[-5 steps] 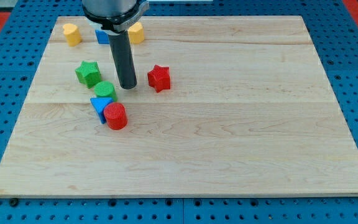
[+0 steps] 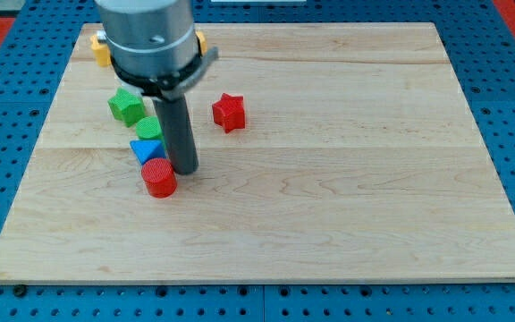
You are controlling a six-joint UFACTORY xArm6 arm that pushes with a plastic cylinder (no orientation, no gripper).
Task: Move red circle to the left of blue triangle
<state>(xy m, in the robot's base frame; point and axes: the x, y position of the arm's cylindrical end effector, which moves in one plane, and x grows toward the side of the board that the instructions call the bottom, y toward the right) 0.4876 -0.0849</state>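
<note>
The red circle point(image 2: 159, 177) lies on the wooden board point(image 2: 329, 179), just below and slightly right of the blue triangle point(image 2: 147, 148), touching or nearly touching it. My tip point(image 2: 184, 169) is right beside the red circle's upper right edge and to the right of the blue triangle. A green circle point(image 2: 148, 127) sits directly above the blue triangle, partly hidden by the rod.
A green star point(image 2: 126, 105) is up and left of the green circle. A red star point(image 2: 228, 112) lies to the rod's right. A yellow block point(image 2: 100, 49) shows at the top left; the arm hides others near it.
My tip has moved down the view from beside the green circle to beside the red circle. The red circle has shifted slightly left and down.
</note>
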